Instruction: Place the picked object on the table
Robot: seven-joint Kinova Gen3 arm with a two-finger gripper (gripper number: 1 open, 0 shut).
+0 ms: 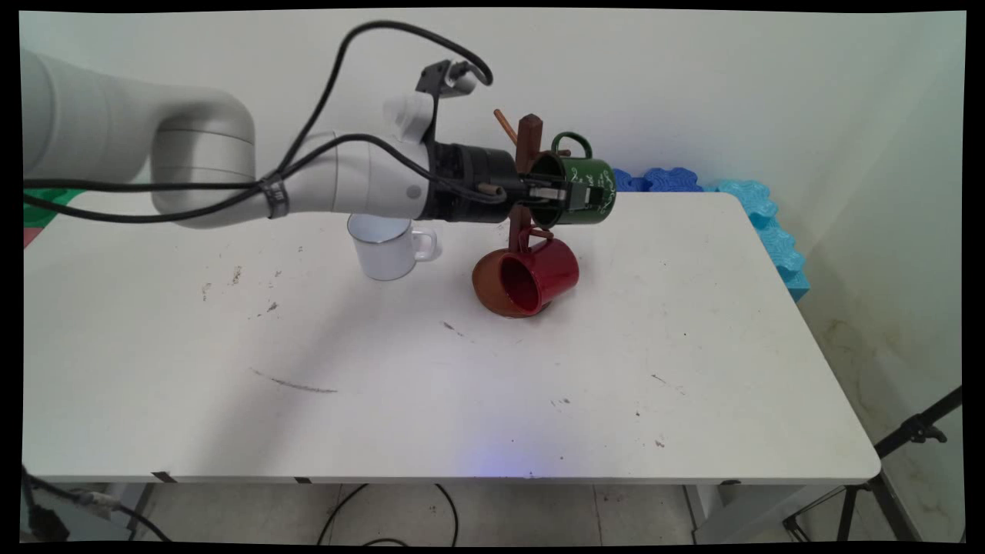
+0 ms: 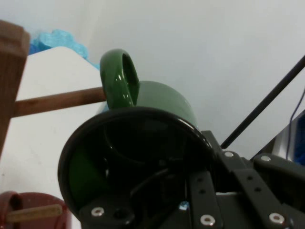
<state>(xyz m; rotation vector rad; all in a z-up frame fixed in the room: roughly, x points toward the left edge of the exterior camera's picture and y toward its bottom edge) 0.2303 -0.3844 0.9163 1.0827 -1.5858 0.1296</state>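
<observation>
My gripper is shut on the rim of a dark green mug, one finger inside it and one outside. It holds the mug on its side in the air, handle up, right beside the brown wooden mug tree. In the hand view the green mug fills the middle above my gripper. A peg of the tree reaches up to its handle; I cannot tell if it passes through. A red mug hangs from a lower peg. A white mug stands on the table under my arm.
The tree's round brown base rests on the white table. Blue foam tiles lie along the wall at the back right. A black tripod leg stands off the table's right corner.
</observation>
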